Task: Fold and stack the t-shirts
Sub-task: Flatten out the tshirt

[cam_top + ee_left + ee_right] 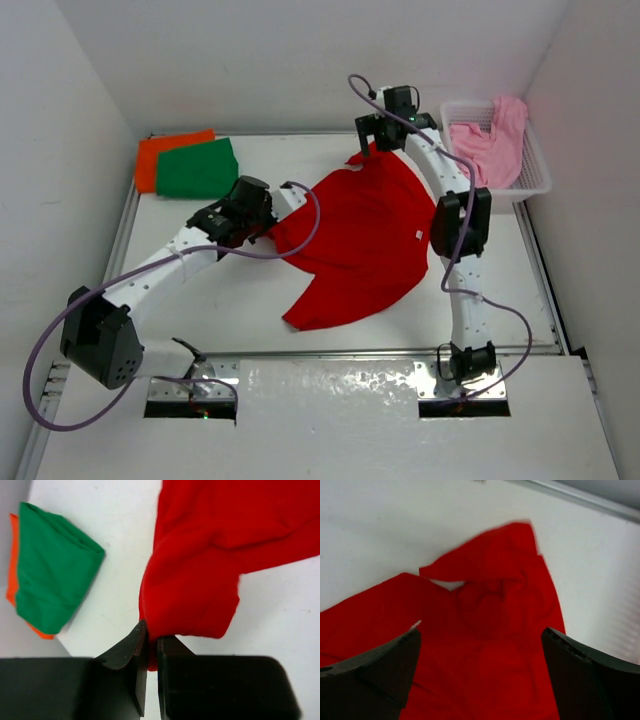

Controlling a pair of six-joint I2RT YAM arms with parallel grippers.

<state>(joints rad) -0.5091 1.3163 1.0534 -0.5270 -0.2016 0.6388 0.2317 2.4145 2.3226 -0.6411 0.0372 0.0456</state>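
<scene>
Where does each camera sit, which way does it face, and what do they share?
Top external: above and behind the robot, facing down at the table; left arm and right arm show.
Left wrist: on the left arm, facing past the left gripper, shut on the red shirt.
Right wrist: on the right arm, facing down through the open right gripper.
Shared: all three show the red shirt.

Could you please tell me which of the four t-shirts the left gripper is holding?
The red t-shirt, pinched by the left gripper; the green shirt and orange shirt lie folded and stacked, the pink shirt sits in the basket.
</scene>
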